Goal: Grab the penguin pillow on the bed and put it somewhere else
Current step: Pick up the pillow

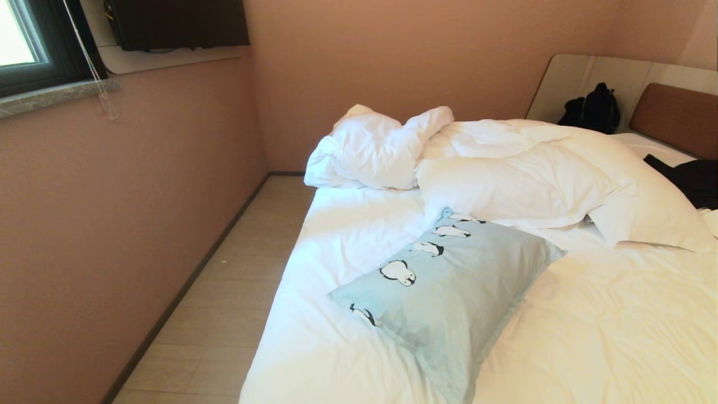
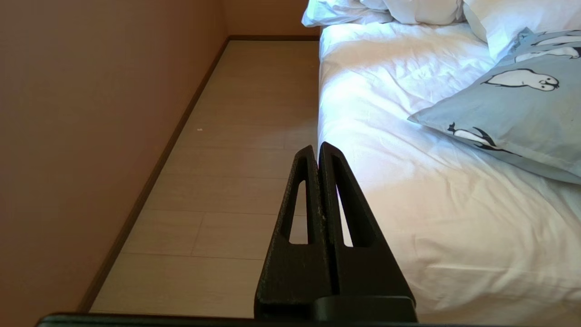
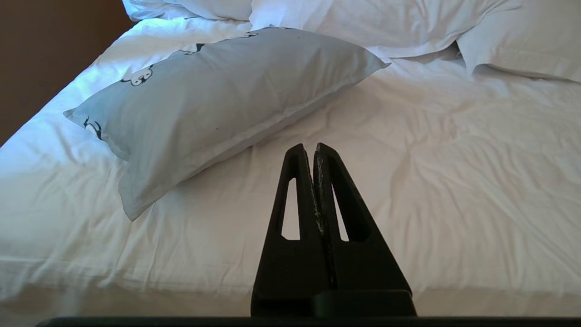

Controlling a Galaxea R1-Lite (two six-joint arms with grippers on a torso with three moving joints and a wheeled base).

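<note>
Two grippers are at the near edge of the bed (image 1: 348,235), neither one in the head view. Both have their jaws pressed together with nothing between them. The left gripper (image 2: 317,147) hangs over the line where the mattress side meets the pale tiled floor (image 2: 236,136), with the tan wall (image 2: 91,113) further out on its outer side. The right gripper (image 3: 313,147) points across the white sheet, well inside the bed's edge.

Just beyond the right gripper's tips and toward the left gripper's side lies the penguin pillow (image 1: 449,286), flat on the sheet and set at a slant; its near corner reaches close to the bed's near edge and it touches neither gripper. Its far end lies against the rumpled white duvet (image 1: 505,174). A plain white pillow (image 1: 645,219) lies past it on the right gripper's side. Farthest off are the brown headboard (image 1: 679,115), a black bag (image 1: 594,109) leaning beside it, and dark clothing (image 1: 693,179) on the bed.
</note>
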